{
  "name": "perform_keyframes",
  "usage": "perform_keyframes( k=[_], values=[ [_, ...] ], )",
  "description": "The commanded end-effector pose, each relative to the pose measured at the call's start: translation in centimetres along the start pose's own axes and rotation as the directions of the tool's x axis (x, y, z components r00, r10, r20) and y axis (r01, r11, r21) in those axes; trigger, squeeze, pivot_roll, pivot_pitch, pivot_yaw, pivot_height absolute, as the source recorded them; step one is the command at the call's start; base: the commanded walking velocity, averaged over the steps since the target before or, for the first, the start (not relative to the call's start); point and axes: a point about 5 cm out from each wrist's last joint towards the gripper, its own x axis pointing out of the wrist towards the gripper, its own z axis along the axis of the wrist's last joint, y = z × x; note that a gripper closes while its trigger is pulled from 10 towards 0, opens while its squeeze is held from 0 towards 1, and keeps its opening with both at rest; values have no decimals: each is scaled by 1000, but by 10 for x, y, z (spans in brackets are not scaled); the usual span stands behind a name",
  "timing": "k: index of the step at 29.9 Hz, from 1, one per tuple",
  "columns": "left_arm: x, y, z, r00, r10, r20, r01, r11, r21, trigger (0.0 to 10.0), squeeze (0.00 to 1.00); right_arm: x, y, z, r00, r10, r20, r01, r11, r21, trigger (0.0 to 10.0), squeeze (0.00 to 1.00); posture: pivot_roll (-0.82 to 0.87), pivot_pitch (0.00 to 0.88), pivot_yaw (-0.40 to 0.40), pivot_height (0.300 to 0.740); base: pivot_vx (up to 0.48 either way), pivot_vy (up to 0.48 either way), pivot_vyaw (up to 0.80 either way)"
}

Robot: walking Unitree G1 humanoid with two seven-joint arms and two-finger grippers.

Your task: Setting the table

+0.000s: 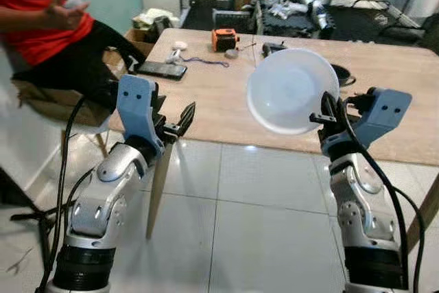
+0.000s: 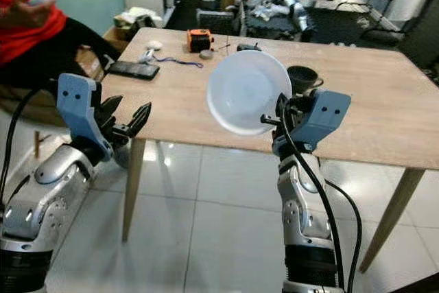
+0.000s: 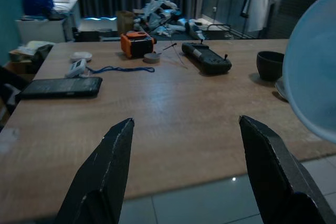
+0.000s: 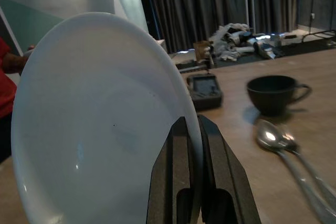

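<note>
You are carrying the white plate (image 1: pixel 288 91), right gripper (image 4: pixel 191 145) clenching its rim, left gripper (image 3: pixel 184 145) released; next, lower it flat onto the worktop (image 1: pixel 206 101)

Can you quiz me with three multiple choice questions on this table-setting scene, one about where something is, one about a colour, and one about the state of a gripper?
1. Where does the dark cup stand?
A. On the floor
B. On the wooden table, near the spoons
C. In the person's hands

2. What colour is the plate held by the right gripper?
A. White
B. Orange
C. Black

3. How is the left gripper?
A. Shut on the phone
B. Shut on a spoon
C. Open, holding nothing

Answers:
1. B: the right wrist view shows the cup on the table with the spoons lying beside it.
2. A: the plate is plainly white in both eye views.
3. C: the left wrist view shows its two fingers spread wide at the table's edge with nothing between them.
</note>
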Motion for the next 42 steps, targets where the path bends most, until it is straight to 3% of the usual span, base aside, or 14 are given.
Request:
perform_keyframes(
  k=[1, 16, 27, 42],
  values=[
    [-1, -1, -1, 1000, -4, -13, 4, 1000, 12, 10000, 0, -2, -3, 2, 1000, -11, 7, 11, 1000, -7, 10000, 0, 9, 86, 12, 740, -379, 0, 0],
    [-4, -3, -1, 1000, -8, -20, 8, 1000, 2, 10000, 0, -6, -8, 1, 1000, -29, -4, 29, 999, -13, 10000, 0, 4, 109, 17, 740, -368, 0, 0],
    [-4, -5, 0, 1000, -18, -19, 18, 1000, -13, 10000, 0, -9, -9, -1, 999, -40, -14, 40, 999, -10, 10000, 0, 2, 117, 21, 740, 0, 0, 0],
    [-4, -5, -1, 999, -9, -30, 9, 1000, -14, 10000, 0, -10, -11, -1, 999, -47, -23, 47, 999, -3, 10000, 0, 1, 123, 20, 740, 0, 0, -786]
  ],
)
